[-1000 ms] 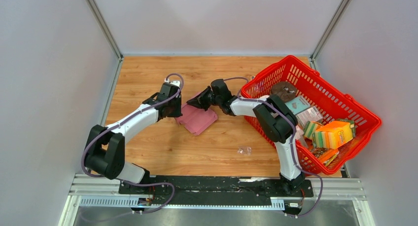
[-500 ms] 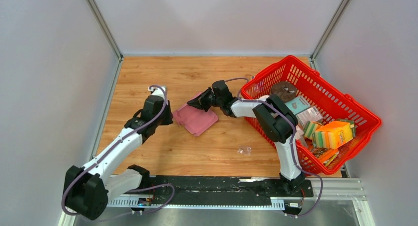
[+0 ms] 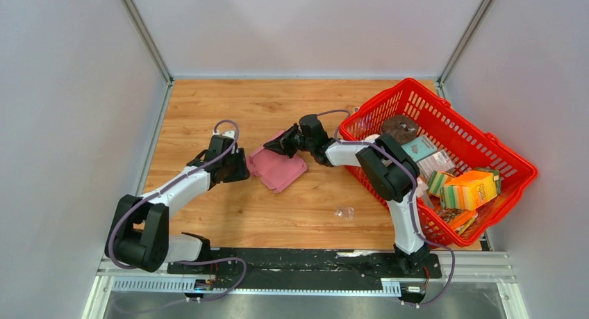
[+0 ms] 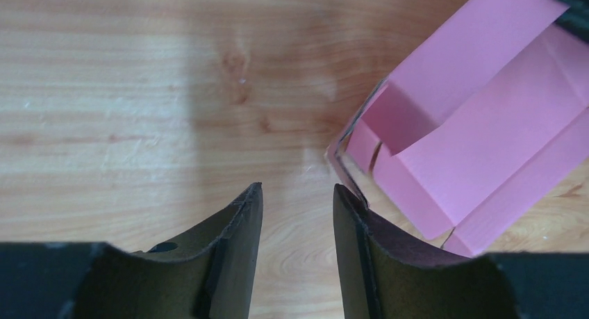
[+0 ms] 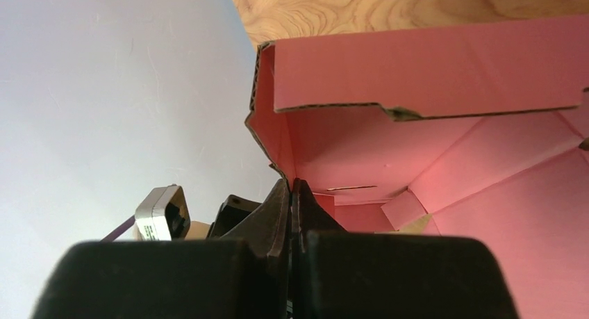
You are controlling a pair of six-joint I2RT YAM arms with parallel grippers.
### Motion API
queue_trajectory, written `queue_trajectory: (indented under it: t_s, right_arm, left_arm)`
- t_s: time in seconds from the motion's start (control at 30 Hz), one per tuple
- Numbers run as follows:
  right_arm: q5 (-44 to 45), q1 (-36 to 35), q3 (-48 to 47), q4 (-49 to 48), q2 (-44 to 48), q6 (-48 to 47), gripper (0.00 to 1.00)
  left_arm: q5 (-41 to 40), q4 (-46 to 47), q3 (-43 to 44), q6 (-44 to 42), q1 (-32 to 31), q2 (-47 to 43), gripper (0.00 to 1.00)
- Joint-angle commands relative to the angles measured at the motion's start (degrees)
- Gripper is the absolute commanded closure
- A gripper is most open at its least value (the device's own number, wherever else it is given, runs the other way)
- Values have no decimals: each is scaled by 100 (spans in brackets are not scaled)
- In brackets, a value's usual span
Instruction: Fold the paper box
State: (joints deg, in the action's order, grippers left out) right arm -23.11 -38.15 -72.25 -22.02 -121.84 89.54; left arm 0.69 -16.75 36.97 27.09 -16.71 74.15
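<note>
Pink blank between two grippers – one pinching, one parted

We see the paper box (image 3: pixel 278 167) lying partly folded on the wooden table (image 3: pixel 229 110), left of the red basket (image 3: pixel 486 135); the right gripper (image 3: pixel 269 146) is closed on its far flap, held raised, and hides that corner from above; the left gripper (image 4: pixel 295 190) sits low at the box's left edge, jaws parted and empty, one fingertip (image 4: pixel 345 194) right at the near corner – touching or not, we cannot tell; the right arm crosses the basket's near wall; a small clear scrap (image 3: pixel 343 212) lies apart, nearer us.
</note>
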Motion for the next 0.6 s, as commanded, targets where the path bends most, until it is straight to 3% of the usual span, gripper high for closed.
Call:
queue_trajectory:
  t_s: [0.0, 0.3, 0.57]
  right_arm:
    - [-27, 27, 114, 31, 126, -15, 100]
    - [-9, 9, 132, -39, 152, 73, 100]
    - [-27, 9, 220, -136, 143, 99, 100]
  left_arm:
    - [388, 962, 117, -81, -104, 178, 50]
    - [99, 1078, 653, -380, -622, 539, 59]
    - [-350, 955, 574, -266, -676, 451, 54]
